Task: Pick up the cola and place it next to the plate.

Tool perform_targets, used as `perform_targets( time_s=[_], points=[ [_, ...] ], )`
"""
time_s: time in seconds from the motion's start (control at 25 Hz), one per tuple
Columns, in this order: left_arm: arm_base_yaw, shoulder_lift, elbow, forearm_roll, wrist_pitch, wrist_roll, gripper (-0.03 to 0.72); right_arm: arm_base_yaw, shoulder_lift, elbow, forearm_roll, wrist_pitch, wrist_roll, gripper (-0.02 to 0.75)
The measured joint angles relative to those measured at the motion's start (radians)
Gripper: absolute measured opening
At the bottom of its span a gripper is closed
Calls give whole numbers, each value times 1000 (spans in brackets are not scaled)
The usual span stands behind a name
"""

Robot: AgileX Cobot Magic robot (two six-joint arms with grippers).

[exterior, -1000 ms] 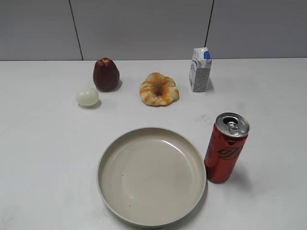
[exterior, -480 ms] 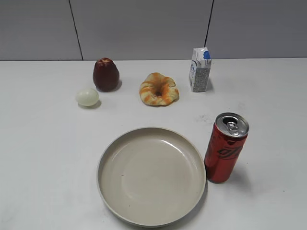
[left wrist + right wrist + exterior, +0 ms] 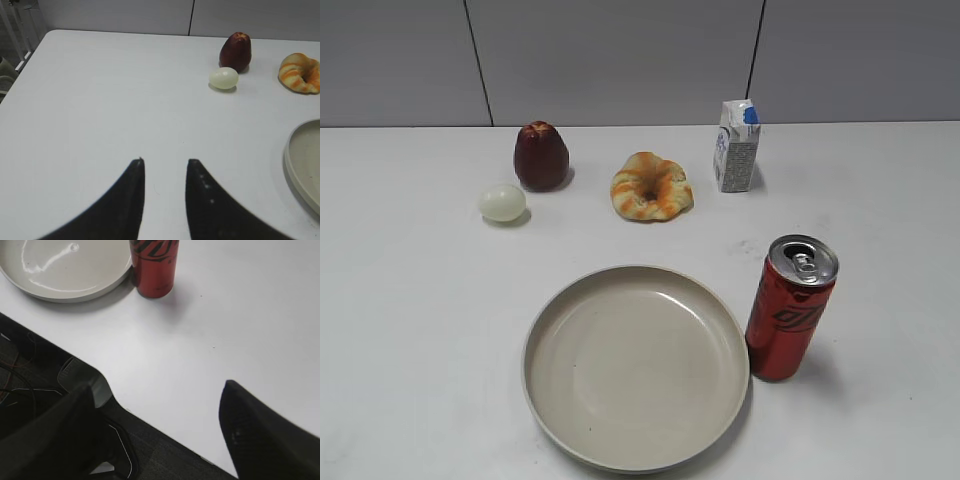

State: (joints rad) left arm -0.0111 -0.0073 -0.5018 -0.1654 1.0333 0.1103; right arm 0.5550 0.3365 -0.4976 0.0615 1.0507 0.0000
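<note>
Nothing on the table has moved: cola (image 3: 791, 308) upright touching plate (image 3: 542, 340); both claws (image 3: 164, 167) (image 3: 160, 395) spread, empty.

left pincer (image 3: 164, 172) — black, curved, pointed | right pincer (image 3: 160, 405) — black, textured

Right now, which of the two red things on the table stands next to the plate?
The cola, the tall slim can at the right rim of the plate. The dark red apple stands far back, beside the egg.
</note>
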Motion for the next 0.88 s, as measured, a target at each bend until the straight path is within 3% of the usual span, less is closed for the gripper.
perform_targets(
  time_s=[0.16, 0.68, 0.88],
  points=[
    [0, 0, 0, 0, 0, 0, 228, -33, -51, 0, 1, -2, 0, 585],
    [0, 0, 0, 0, 0, 0, 228, -441, -297, 1, 4, -5, 0, 585],
    [0, 0, 0, 0, 0, 0, 228, -483, -341, 1, 4, -4, 0, 585]
  ],
)
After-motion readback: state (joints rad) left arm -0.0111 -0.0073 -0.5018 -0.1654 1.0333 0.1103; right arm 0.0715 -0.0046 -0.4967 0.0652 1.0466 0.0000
